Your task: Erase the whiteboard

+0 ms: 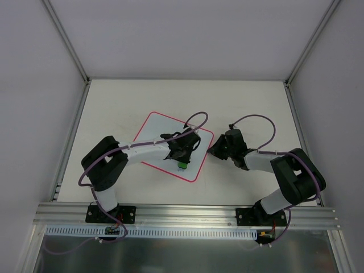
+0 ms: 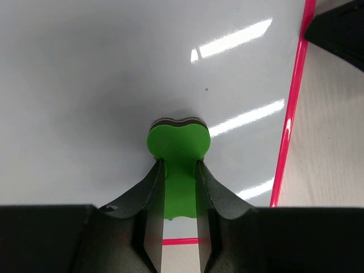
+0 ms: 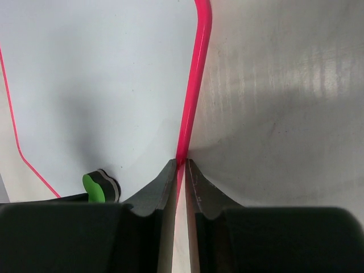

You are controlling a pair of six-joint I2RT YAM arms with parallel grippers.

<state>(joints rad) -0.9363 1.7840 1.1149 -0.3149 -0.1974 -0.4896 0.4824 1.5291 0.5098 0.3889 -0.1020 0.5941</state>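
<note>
Item: whiteboard [image 1: 159,128], flat, white, rounded corners, thin pink border [image 3: 193,85]. Location: lying on the pale surface [image 1: 250,102], left of centre, turned at an angle so one corner points toward the near edge. Condition: the writing face [image 2: 102,74] reads as clean in both wrist views apart from one tiny blue speck [image 2: 206,89] just beyond the eraser and a small patch of blue writing right at its near side, yet to be wiped; the task is judged close to done but not finished, though the left arm [image 1: 142,149] covers part of the board from above, so that area cannot be checked. Item: eraser [image 2: 179,139], small green block with a dark felt underside, standing on the board's near-right portion, just inside the right border. Holder: left jaws, closed tight on the eraser's narrow green waist, the felt side pressed down to the board, a hold that suits sweeping it across the face. Holder: right jaws, brought almost together on the board's right edge, the pink border running straight into the gap between them; judged a pinch to pin the board so that it does not slide under the wiping strokes. Relation: the two arms meet at the board's right side, the eraser [image 3: 102,186] near the pinched edge but apart from it. Containers: none in view; nothing is held inside anything. Surroundings: plain white walls [image 1: 34,85] on three sides.
</note>
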